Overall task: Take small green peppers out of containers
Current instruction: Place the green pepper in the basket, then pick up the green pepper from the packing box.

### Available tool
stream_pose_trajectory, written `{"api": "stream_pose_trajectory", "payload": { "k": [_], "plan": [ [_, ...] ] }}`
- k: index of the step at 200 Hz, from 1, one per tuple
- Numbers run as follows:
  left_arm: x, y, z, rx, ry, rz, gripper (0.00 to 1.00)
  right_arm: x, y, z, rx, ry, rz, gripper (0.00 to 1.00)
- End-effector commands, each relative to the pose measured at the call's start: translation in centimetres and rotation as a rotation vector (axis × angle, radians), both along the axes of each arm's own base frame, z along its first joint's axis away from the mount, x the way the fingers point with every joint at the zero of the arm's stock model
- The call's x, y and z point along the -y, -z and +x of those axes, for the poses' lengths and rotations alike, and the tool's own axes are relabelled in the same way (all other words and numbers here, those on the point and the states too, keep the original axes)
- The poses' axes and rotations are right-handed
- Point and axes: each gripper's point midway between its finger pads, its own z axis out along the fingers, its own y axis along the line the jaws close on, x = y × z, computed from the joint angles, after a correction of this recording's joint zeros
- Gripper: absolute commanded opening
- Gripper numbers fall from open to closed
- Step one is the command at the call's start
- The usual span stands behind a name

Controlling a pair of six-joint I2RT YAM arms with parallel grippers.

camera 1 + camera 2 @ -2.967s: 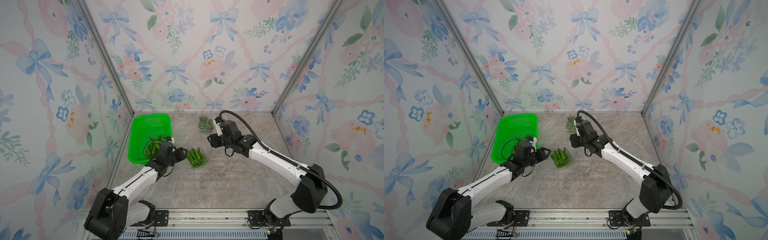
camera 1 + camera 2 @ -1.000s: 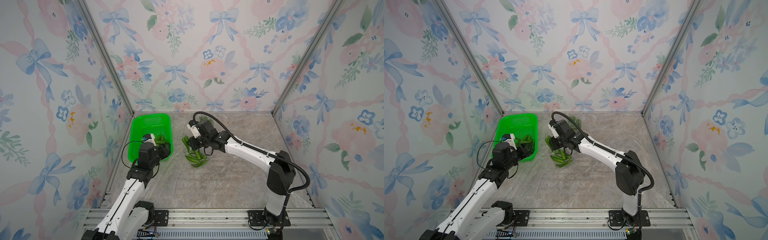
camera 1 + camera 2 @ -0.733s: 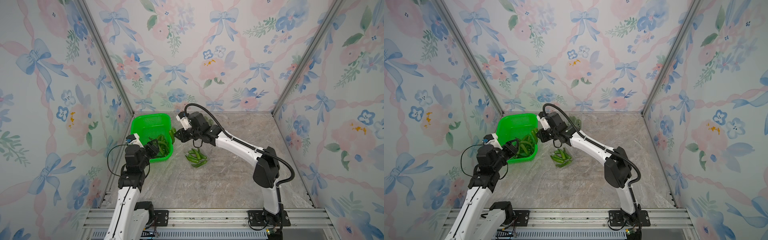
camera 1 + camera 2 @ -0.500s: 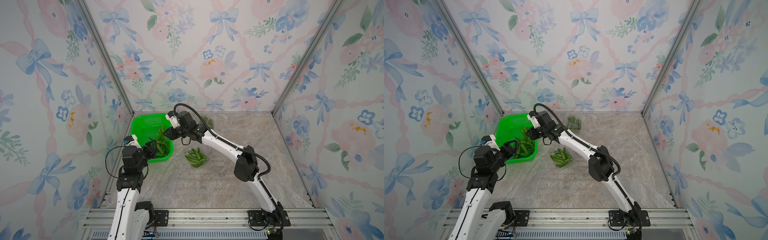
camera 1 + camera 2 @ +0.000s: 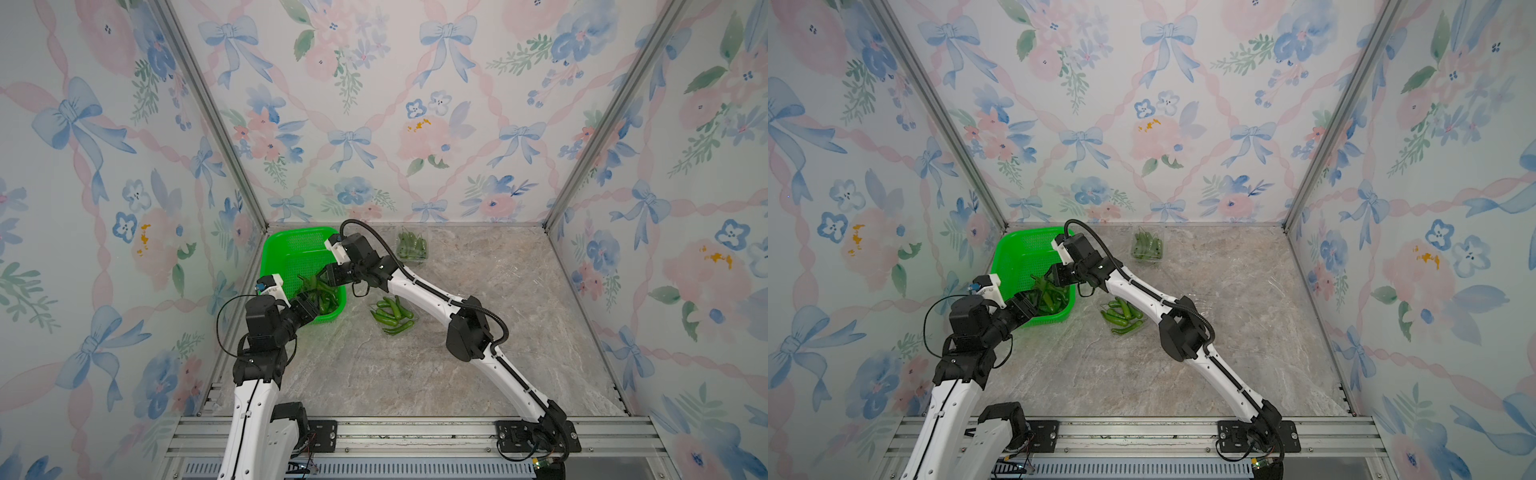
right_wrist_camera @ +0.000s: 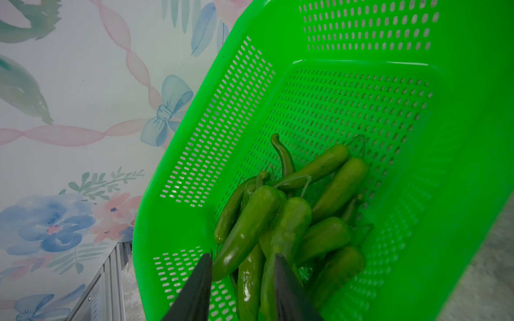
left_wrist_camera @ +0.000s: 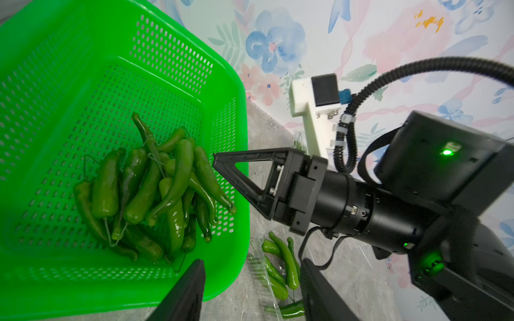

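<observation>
right hand (image 6: 242, 258) and left hand (image 7: 251, 264), both released, crowd the green basket (image 5: 291, 245) at far left, its peppers (image 5: 320, 291) piled near the rim; more sit in clear boxes (image 5: 424, 258). the arms risk colliding, tipping it.

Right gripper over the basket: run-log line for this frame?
right gripper: open, above peppers in green basket | left gripper: open, at basket rim | near container, far container: peppers inside
</observation>
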Motion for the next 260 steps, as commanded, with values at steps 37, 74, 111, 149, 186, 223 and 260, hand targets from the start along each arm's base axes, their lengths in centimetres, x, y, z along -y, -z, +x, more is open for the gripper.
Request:
{"api": "stream_pose_trajectory", "payload": {
  "k": [37, 74, 111, 149, 186, 223, 260],
  "plan": [
    [5.7, 3.2, 1.4, -0.135, 0.161, 0.126, 0.59, 11.1, -8.4, 0.6, 0.173, 0.145, -0.051, 0.51],
    [12.5, 2.9, 3.0, -0.176, 0.290, 0.161, 0.59, 21.8, -7.4, -0.3, 0.148, 0.323, -0.115, 0.53],
    [19.3, 5.4, 3.3, -0.272, 0.426, 0.190, 0.56, 29.6, -3.5, -2.6, 0.092, 0.458, -0.204, 0.53],
    [22.1, 9.6, 3.5, -0.385, 0.441, 0.224, 0.53, 33.7, -2.4, -3.9, 0.078, 0.539, -0.225, 0.52],
    [22.7, 11.4, 3.8, -0.430, 0.451, 0.232, 0.54, 36.1, -2.4, -4.6, 0.073, 0.580, -0.237, 0.52],
    [23.1, 13.2, 4.2, -0.462, 0.450, 0.247, 0.54, 37.1, -2.1, -5.2, 0.068, 0.598, -0.241, 0.51],
    [23.5, 14.7, 4.6, -0.488, 0.449, 0.240, 0.53, 37.9, -2.1, -5.4, 0.071, 0.615, -0.244, 0.51]
  ]
}}
